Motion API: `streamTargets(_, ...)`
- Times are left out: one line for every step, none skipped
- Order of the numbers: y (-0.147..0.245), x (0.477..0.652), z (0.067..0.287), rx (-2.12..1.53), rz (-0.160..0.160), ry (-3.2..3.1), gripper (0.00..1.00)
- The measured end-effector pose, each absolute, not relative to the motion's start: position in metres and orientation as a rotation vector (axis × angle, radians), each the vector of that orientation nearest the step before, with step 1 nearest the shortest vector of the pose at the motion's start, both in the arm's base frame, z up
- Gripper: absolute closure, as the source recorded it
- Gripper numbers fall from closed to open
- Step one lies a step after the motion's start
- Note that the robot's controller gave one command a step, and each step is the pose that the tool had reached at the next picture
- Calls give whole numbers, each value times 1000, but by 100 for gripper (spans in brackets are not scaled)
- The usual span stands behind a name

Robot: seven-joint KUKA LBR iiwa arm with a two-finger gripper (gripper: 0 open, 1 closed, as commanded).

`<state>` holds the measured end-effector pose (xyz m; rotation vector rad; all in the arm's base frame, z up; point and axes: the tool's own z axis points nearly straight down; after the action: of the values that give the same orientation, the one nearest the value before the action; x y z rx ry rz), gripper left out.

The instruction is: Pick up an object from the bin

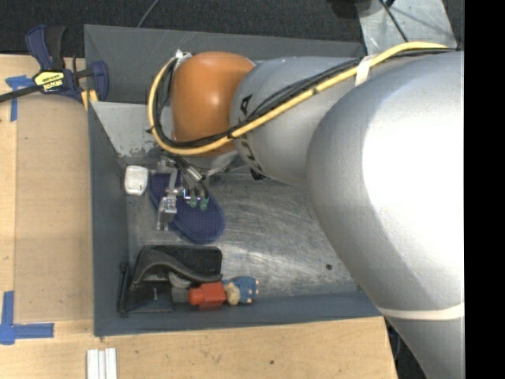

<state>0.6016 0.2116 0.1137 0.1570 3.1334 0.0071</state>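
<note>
My gripper point(180, 206) hangs under the orange wrist cover in the left half of the bin, fingers pointing down and apart, so it stands open. One metal finger point(166, 208) and the other finger point(195, 198) are down on the upper part of a dark blue, soft, rounded thing point(201, 224) lying on the bin floor. Part of that blue thing also shows left of the fingers. A small white block point(136, 181) lies just left of the gripper, apart from it.
Along the bin's front wall lie a black handled tool point(170, 271), a red-orange piece point(207, 295) and a small blue-and-tan figure point(243, 289). The thick grey arm covers the bin's right and back parts.
</note>
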Motion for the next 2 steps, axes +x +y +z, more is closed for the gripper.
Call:
streamTargets(187,624,83,-249,15,3122,0)
streamTargets(187,626,85,-249,16,3115,100)
